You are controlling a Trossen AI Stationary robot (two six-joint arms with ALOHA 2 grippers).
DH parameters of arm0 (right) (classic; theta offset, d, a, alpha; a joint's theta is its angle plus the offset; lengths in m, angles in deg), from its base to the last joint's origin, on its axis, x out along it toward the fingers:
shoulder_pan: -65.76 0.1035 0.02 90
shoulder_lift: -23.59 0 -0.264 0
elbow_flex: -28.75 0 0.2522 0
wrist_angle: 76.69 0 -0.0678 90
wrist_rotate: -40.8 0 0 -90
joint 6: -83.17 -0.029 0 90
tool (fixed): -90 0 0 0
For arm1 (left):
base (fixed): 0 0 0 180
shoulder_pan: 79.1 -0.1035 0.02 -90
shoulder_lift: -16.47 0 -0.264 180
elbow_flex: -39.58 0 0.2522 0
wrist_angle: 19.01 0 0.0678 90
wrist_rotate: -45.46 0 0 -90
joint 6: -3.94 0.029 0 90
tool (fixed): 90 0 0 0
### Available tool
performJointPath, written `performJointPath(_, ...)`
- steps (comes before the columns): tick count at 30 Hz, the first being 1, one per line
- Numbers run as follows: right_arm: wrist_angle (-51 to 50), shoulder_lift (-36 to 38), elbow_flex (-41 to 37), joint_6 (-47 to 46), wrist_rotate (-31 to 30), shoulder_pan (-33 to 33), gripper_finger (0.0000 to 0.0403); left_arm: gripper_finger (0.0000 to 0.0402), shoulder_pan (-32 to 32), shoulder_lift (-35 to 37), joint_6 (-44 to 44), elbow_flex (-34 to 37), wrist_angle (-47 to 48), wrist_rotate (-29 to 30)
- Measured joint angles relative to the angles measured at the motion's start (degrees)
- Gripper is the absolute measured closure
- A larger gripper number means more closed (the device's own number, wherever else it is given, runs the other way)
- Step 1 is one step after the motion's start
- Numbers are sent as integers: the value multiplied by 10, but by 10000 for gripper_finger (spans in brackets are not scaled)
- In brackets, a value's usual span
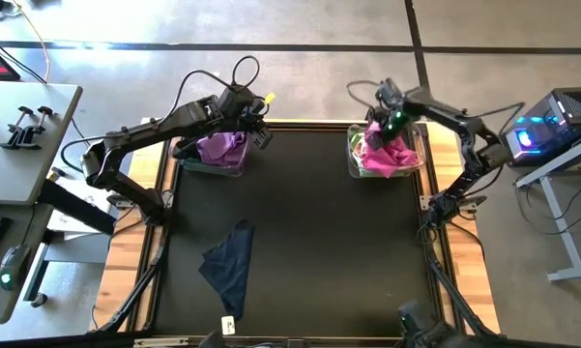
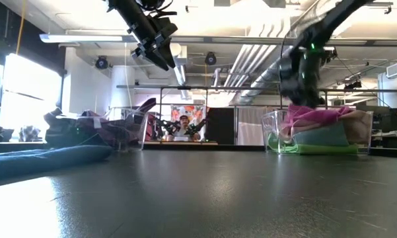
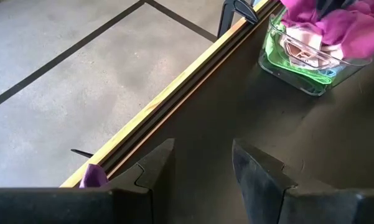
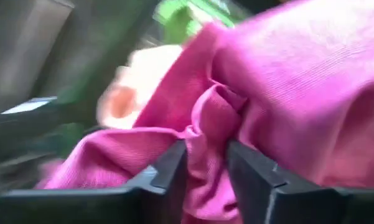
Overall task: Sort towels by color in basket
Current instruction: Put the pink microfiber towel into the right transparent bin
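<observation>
Towels fill both clear bins, and since our right gripper (image 4: 205, 168) pinches only a fold of the magenta towel (image 1: 385, 153) while our left gripper (image 3: 202, 165) hovers open, it could slip free.

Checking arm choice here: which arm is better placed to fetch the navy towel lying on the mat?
Probably left: the left gripper is open and empty, while the right gripper pinches the magenta towel. The navy towel lies left of centre.
</observation>
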State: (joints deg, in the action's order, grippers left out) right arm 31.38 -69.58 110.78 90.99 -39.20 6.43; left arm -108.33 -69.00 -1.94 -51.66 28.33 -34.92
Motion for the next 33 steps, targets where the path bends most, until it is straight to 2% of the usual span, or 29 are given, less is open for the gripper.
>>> performJointPath(4, 124, -7, -98, -23, -11, 0, 338, 257, 0, 0, 0, 0, 0, 0)
performJointPath(8, 176, -7, -132, -54, -9, 0, 347, 257, 0, 0, 1, 0, 0, 0)
performJointPath(12, 125, -9, -95, -48, -5, -3, 319, 257, 0, 0, 1, 0, 0, 0)
performJointPath(18, -36, -9, 32, -5, -7, -8, 256, 257, 0, 0, 0, 0, 0, 0)
performJointPath(22, -136, -9, 118, 27, 2, -7, 241, 257, 0, 0, 0, 0, 0, 0)
performJointPath(25, -164, -9, 154, 42, 39, -2, 241, 257, 0, 0, 0, 0, 0, 0)
performJointPath(30, -136, 10, 120, 88, 104, 11, 241, 257, 0, 0, -2, 0, 10, 1)
performJointPath(33, -93, 24, 65, 84, 102, 18, 241, 257, 0, 0, -12, 0, 40, 1)
